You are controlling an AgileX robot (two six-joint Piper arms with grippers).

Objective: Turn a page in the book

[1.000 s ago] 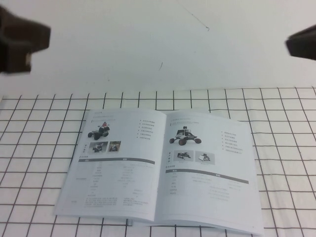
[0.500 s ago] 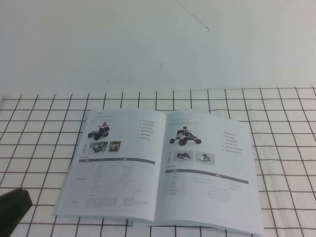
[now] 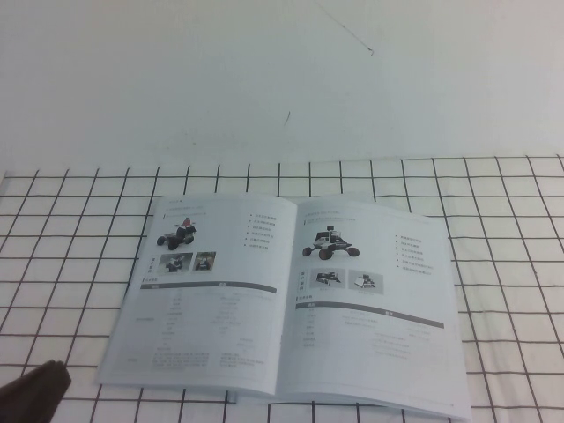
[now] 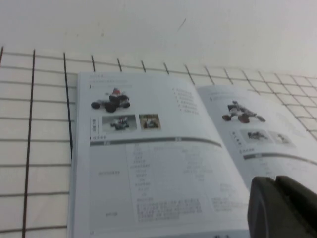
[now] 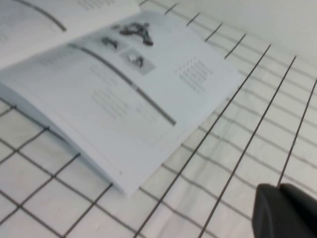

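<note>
The book [image 3: 282, 300] lies open and flat on the checked cloth in the middle of the high view. Its right-hand page [image 3: 374, 308] shows a black four-wheeled robot photo, two small photos and a grey bar. My left gripper [image 3: 35, 392] is a dark shape at the near left corner, beside the book's near left corner and not touching it. In the left wrist view the left gripper [image 4: 275, 179] is shut and empty beside the book [image 4: 158, 158]. In the right wrist view my right gripper [image 5: 279, 187] is shut and empty over the cloth, off the page's [image 5: 129, 94] outer edge. The right gripper is out of the high view.
A white cloth with a black grid [image 3: 511, 264] covers the near part of the table. Plain white surface [image 3: 282, 79] lies beyond it, with a thin dark thread [image 3: 348, 31] and a small mark [image 3: 286, 116].
Both grippers have left the upper corners of the high view. The left gripper now shows at the near left corner; the right one is gone from that view. The book has not moved.
</note>
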